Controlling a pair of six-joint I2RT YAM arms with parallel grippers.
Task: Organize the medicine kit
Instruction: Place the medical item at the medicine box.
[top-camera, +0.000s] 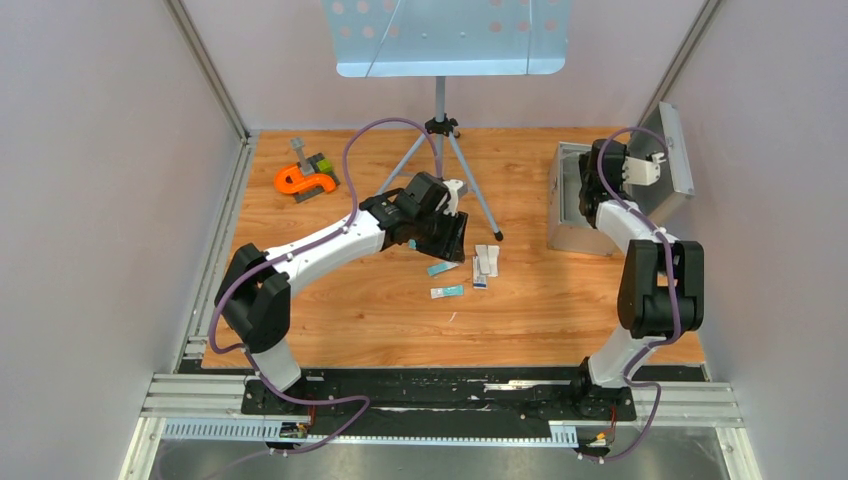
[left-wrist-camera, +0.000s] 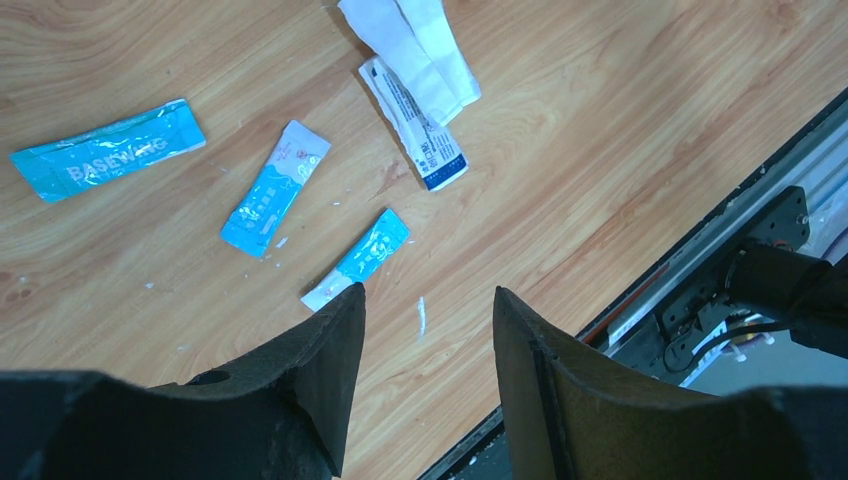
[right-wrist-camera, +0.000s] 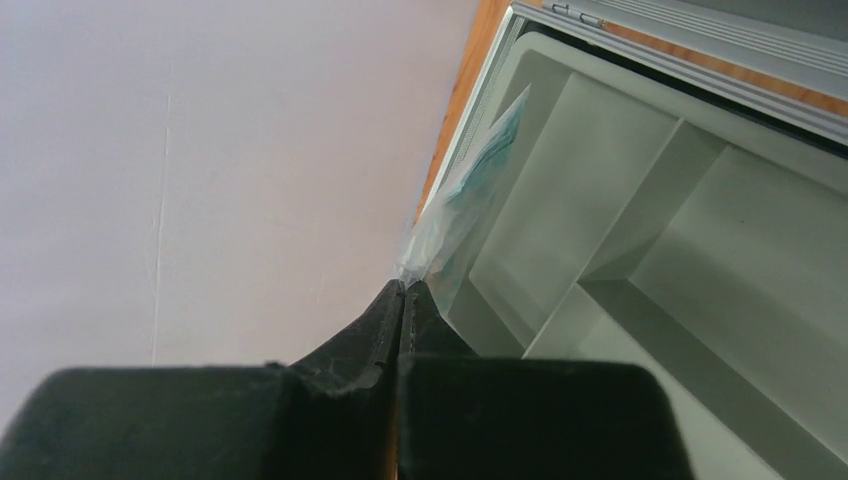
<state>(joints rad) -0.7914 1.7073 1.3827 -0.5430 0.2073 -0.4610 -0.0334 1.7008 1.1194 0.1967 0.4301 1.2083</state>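
Medicine kit (top-camera: 565, 215) stands at the far right of the bench (top-camera: 560, 310), lid swung open toward the right wall

My right claw (right-wrist-camera: 405, 287) hangs over the open top, fingers pressed together on the corner of a teal-printed sachet (right-wrist-camera: 470, 180). The sachet dangles by the rim of the kit's pale divided insert (right-wrist-camera: 640, 200); cannot tell if it touches

My left claw (left-wrist-camera: 428, 293) is over mid-bench, fingers apart, nothing between them

Loose on the wood below it:
- long blue BASEWING sachet (left-wrist-camera: 108, 150)
- blue-and-white sachet (left-wrist-camera: 274, 188)
- smaller blue sachet (left-wrist-camera: 357, 259), nearest one fingertip
- white packets (left-wrist-camera: 415, 40), overlapping a printed packet (left-wrist-camera: 415, 125) with a dark blue end
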